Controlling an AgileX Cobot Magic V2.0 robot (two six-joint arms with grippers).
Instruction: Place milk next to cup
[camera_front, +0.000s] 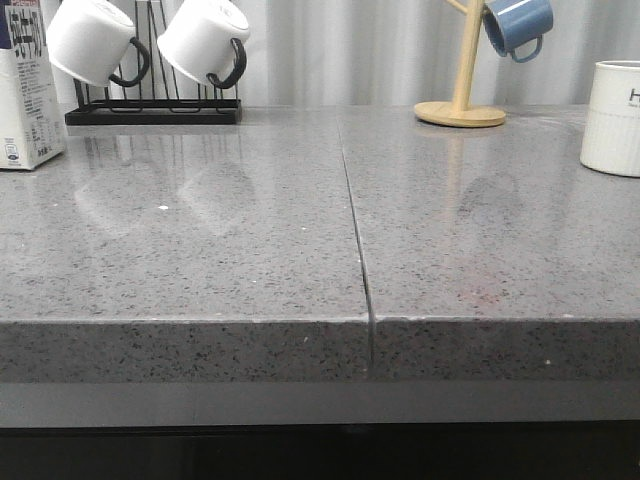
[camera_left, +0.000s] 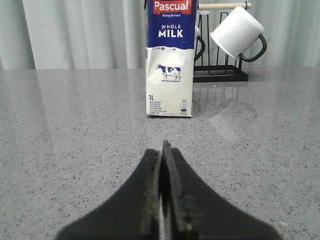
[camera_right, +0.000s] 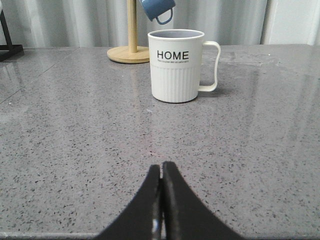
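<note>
The milk (camera_front: 28, 85) stands upright at the far left of the grey counter, cut off by the frame edge. In the left wrist view the milk (camera_left: 170, 60) faces me, white with a dark blue "WHOLE MILK" band and a cow picture. My left gripper (camera_left: 161, 150) is shut and empty, well short of it. The cup (camera_front: 612, 118) stands at the far right. In the right wrist view the cup (camera_right: 176, 65) reads "HOME", handle to its right. My right gripper (camera_right: 161, 169) is shut and empty, well short of the cup. Neither gripper shows in the front view.
A black wire rack (camera_front: 153, 108) with two white black-handled mugs (camera_front: 205, 40) stands at the back left, beside the milk. A wooden mug tree (camera_front: 461, 100) with a blue mug (camera_front: 517, 25) stands at the back right. A seam (camera_front: 355, 230) splits the counter.
</note>
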